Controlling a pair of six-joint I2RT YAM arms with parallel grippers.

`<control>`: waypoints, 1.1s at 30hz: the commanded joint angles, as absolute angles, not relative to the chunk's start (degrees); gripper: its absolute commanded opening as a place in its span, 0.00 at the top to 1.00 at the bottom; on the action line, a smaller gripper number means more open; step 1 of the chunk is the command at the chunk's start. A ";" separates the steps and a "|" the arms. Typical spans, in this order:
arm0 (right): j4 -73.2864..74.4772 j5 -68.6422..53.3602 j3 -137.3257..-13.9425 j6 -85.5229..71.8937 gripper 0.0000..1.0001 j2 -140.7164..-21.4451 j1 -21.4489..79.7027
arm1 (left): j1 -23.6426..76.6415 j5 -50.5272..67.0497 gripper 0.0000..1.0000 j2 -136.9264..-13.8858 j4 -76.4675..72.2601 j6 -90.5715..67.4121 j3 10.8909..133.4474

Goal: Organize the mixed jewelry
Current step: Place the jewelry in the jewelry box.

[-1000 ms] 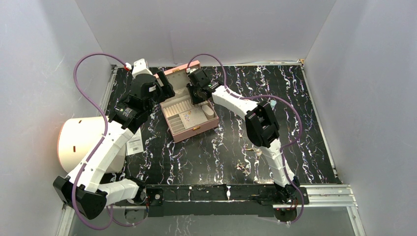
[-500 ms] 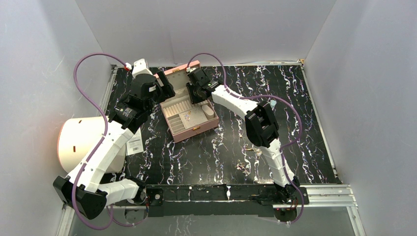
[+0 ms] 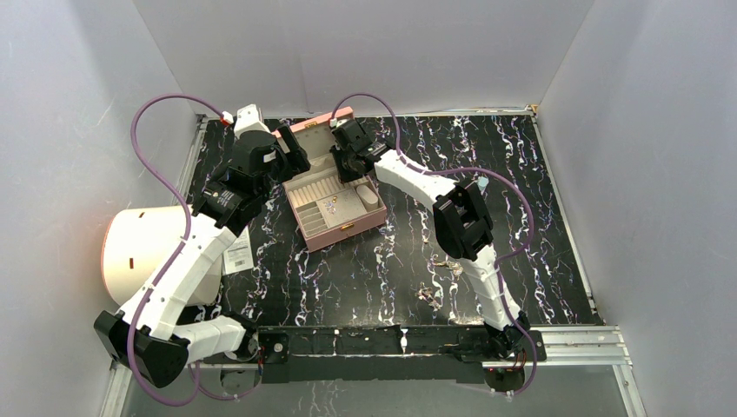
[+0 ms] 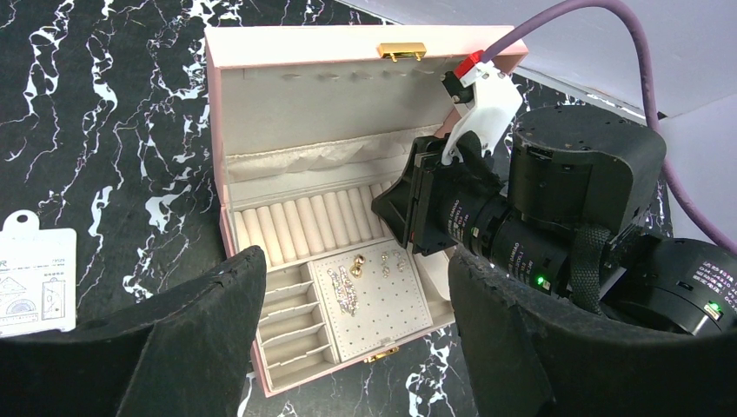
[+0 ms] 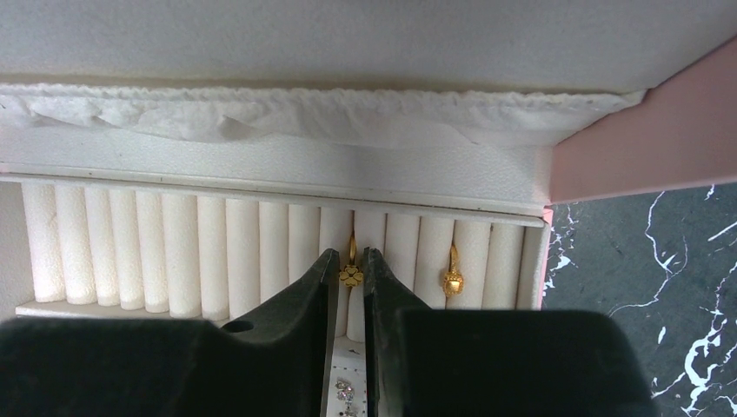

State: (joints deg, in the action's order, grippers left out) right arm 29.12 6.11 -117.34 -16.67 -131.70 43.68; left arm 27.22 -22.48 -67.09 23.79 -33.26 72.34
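A gold clover ring point(image 5: 351, 274) stood in a groove between two ring rolls point(image 5: 182, 252), which were pale, soft cylinders lying side by side. Its thin band ran along the groove towards the hinged lid, and its four-lobed face was turned up. A second gold ring point(image 5: 452, 280) with a blunt, rounded face sat the same way three grooves to the right. The right pincer point(image 5: 350, 254) had its dark matte fingers drawn to a narrow gap, with the clover between the tips. Whether they pressed on it I could not tell. Nearer the box front, small earrings point(image 4: 356, 276) lay on a perforated cream pad point(image 4: 408, 304). The pink box point(image 4: 261, 56) stood open, its cream lining gathered in a wrinkled pocket. The left pincer point(image 4: 356, 265) hung above it, spread wide and holding nothing. Loose jewelry point(image 3: 428, 294) lay tangled on the black, white-veined table point(image 3: 521, 174) near the right arm's base. A white paper tag point(image 4: 35, 282) lay flat to the left of the box.
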 commanded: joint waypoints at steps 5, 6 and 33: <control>29.02 6.41 -119.71 -16.61 0.77 -133.80 43.63 | 27.42 -22.77 0.26 -67.10 22.74 -33.48 72.01; 29.15 6.46 -120.26 -16.63 0.76 -134.04 43.67 | 27.42 -22.70 0.26 -67.14 22.61 -33.49 72.02; 26.41 1.69 -112.76 -19.45 0.53 -120.10 43.61 | 27.42 -19.26 0.26 -65.31 21.28 -34.29 71.99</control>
State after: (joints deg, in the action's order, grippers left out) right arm 31.27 4.47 -117.40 -19.27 -129.47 43.68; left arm 27.22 -20.99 -67.22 23.14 -33.69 71.92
